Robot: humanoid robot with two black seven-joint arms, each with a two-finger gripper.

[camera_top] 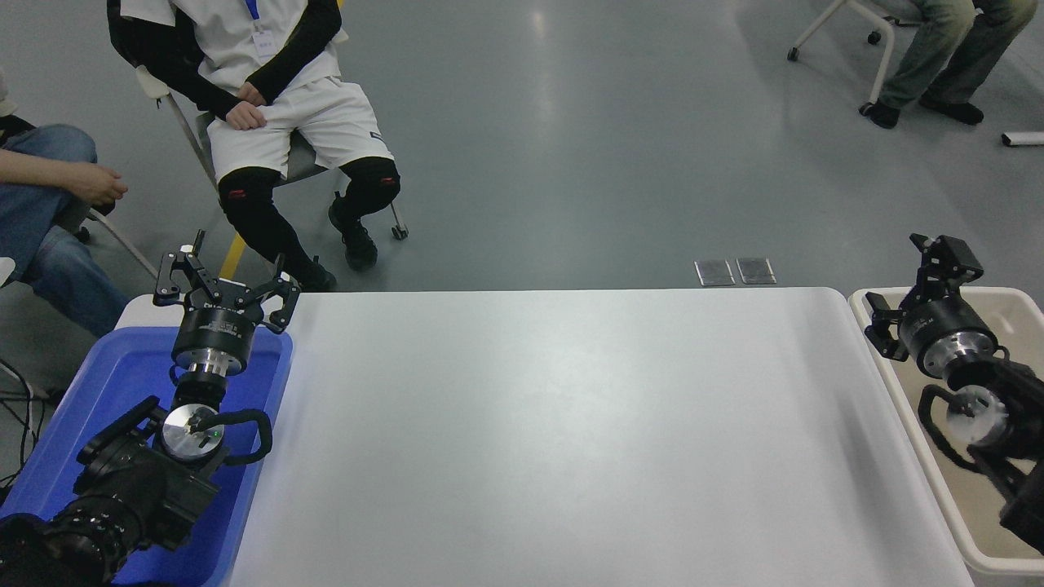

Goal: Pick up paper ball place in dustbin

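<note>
No paper ball shows anywhere on the table or in either gripper. The dustbin (1011, 291), a beige tub, stands off the table's right end. My right gripper (911, 283) hangs over the dustbin's far left corner, open, with nothing between its fingers. Its arm crosses the tub from the lower right and hides part of the inside. My left gripper (225, 284) is parked over the blue tray's far end, open and holding nothing.
A blue tray (114, 367) lies at the table's left end under the left arm. The white table (571, 424) spans the middle. Two people sit beyond the far left corner, and another sits at the top right.
</note>
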